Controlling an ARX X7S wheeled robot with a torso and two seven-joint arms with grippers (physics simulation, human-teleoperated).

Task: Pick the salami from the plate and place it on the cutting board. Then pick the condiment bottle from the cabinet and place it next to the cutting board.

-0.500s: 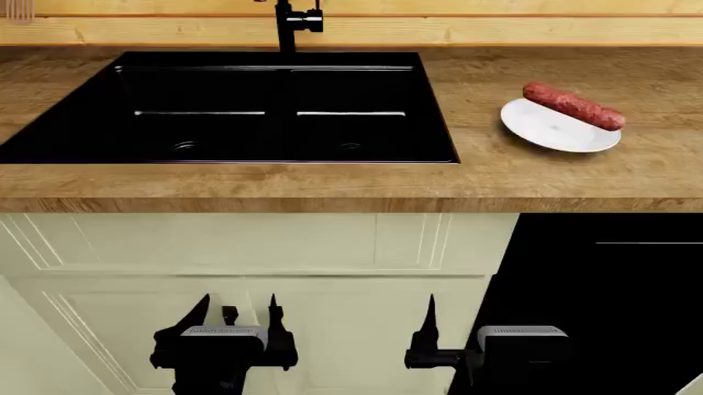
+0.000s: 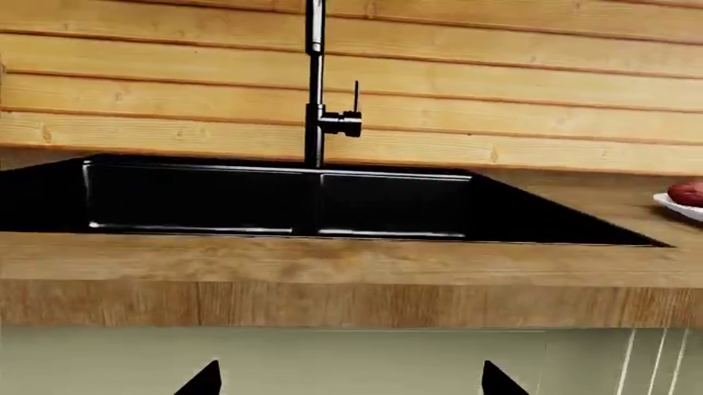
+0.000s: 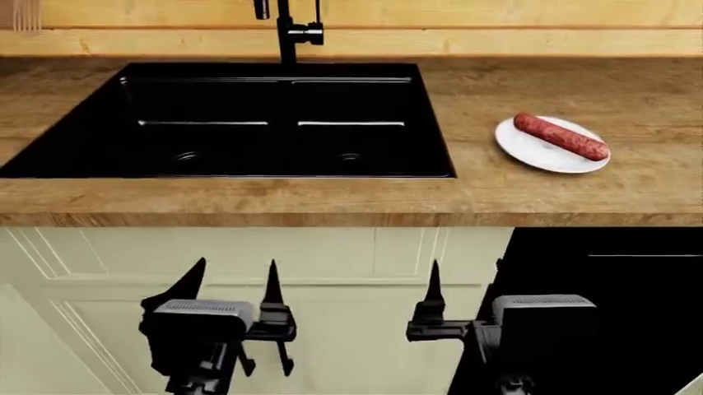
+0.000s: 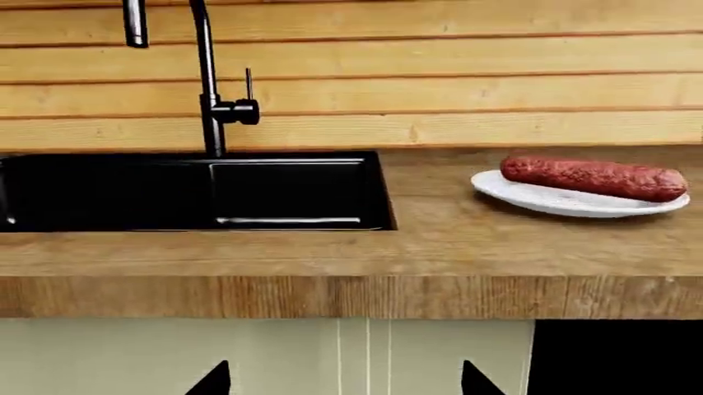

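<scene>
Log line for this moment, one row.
salami on plate | left claw open, low | right claw open, low | nothing held

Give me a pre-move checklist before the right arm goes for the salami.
1. Salami lies on the plate, not yet picked: ok.
2. Right gripper open and empty, below the counter edge: ok.
3. Left gripper open, empty, out of the way: ok.
4. Nothing on the counter between its front edge and the plate: ok.
5. Cutting board in view as the drop spot: not ok, none of the views shows it.
6. Condiment bottle and cabinet located: cannot tell, no bottle is in view and nothing marks which cabinet is meant.
</scene>
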